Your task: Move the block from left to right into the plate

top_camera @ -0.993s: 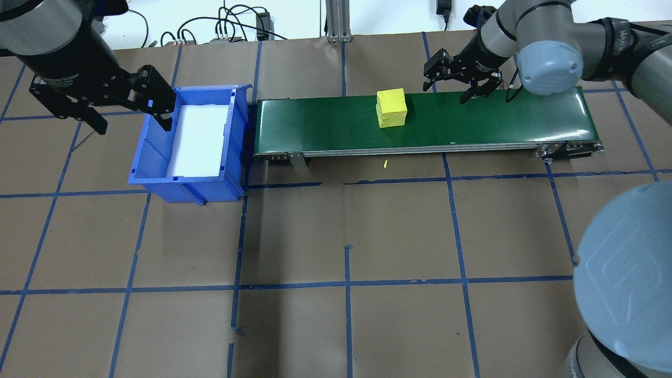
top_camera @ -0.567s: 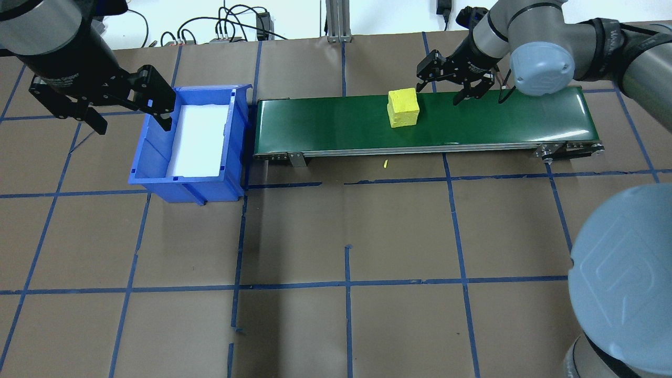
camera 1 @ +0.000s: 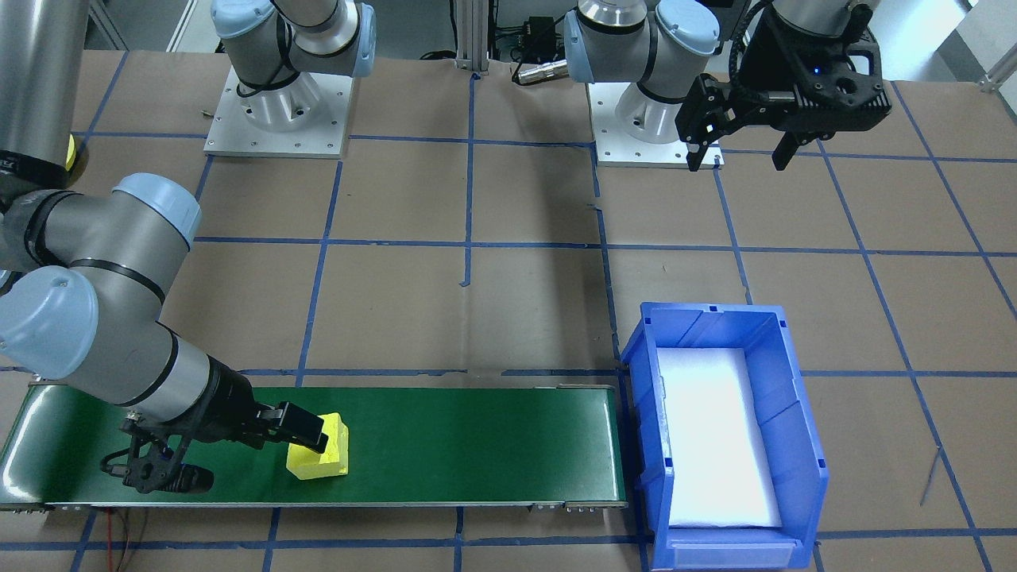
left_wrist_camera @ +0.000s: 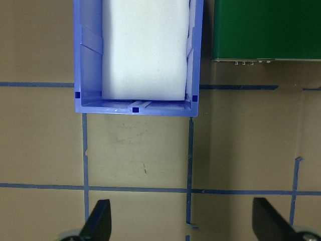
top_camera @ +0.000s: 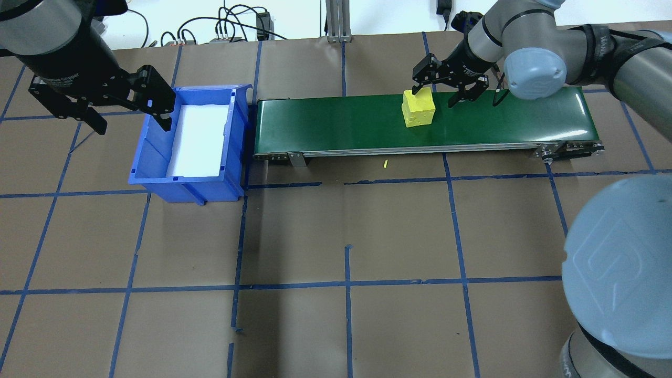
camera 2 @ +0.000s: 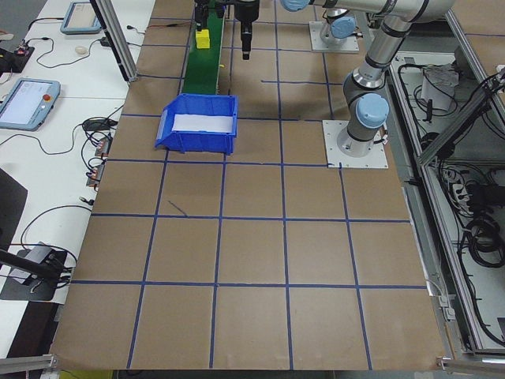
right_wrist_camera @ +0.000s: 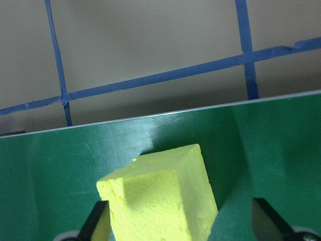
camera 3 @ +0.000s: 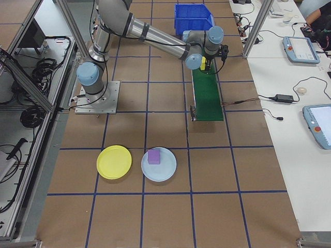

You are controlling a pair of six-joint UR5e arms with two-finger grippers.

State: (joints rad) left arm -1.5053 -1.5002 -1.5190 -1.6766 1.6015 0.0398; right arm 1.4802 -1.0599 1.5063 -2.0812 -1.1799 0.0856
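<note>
The right gripper [top_camera: 441, 84] hangs low over the far edge of the green conveyor belt [top_camera: 341, 123] with its 2 fingers spread wide and nothing between them. One fingertip [top_camera: 418, 88] sits right at the upper far corner of the yellow block [top_camera: 418, 107]; whether it touches cannot be told. In the right wrist view the block [right_wrist_camera: 160, 201] lies close under the camera, toward 1 finger [right_wrist_camera: 98, 223], with the other finger [right_wrist_camera: 266, 218] well apart from it. The block stands on the belt, about at its middle in the overhead view.

The left gripper [top_camera: 128, 113] is also wide open and empty, hovering high over the table, well clear of the blue bin [top_camera: 152, 163], which has a white pad [top_camera: 197, 139] on its floor.

Well away on the table, in the right side view, lie a yellow plate [camera 3: 114, 162] and a pale blue plate [camera 3: 168, 173] carrying a purple block [camera 3: 153, 156].
</note>
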